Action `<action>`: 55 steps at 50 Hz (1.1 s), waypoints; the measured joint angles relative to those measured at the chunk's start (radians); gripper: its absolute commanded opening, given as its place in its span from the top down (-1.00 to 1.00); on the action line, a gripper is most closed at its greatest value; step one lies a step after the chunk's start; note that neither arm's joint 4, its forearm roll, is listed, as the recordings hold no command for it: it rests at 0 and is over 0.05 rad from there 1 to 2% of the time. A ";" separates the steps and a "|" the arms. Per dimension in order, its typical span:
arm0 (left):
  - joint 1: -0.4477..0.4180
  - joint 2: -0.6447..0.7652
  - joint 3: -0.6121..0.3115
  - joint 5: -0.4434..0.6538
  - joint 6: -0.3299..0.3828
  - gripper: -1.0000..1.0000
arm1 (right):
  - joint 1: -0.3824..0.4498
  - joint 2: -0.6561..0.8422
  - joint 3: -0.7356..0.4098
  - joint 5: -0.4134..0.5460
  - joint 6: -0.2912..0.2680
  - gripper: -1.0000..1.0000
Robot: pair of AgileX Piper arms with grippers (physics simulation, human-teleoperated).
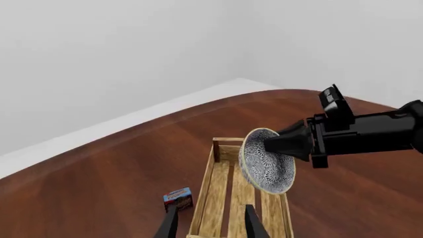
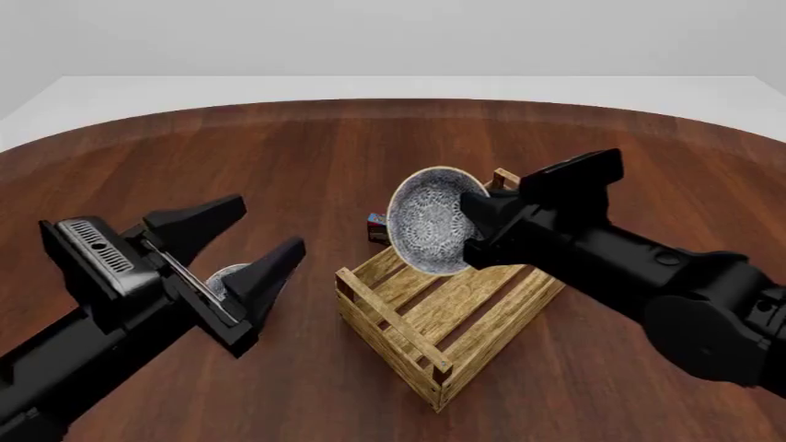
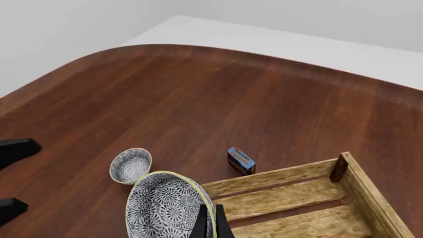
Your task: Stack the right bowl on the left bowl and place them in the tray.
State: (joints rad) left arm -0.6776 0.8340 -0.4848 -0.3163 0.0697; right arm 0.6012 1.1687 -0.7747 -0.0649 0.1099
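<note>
here the right gripper [image 2: 467,219] is clamped on the rim of the right bowl [image 2: 430,221], fingers pinched shut on its edge, holding it tipped on its side in the air above the far end of the tray [image 2: 418,336] (patterned inside facing the left arm's side). the left bowl [image 3: 131,165] sits upright on the table [image 2: 307,147], beside the tray and apart from it. the left gripper [image 2: 252,262] hangs off to the side of that bowl with its jaws spread wide, holding nothing. a small blue-and-red box [image 3: 240,160] lies just outside the tray's far wall.
</note>
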 measured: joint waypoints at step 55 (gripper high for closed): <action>-0.076 0.367 -0.191 -0.126 -0.039 -1.00 | 0.009 0.022 0.000 -0.006 0.014 1.00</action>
State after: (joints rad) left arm -0.7538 1.2013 -0.6753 -0.4422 0.0312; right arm 0.6097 1.1908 -0.7744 -0.0706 0.1235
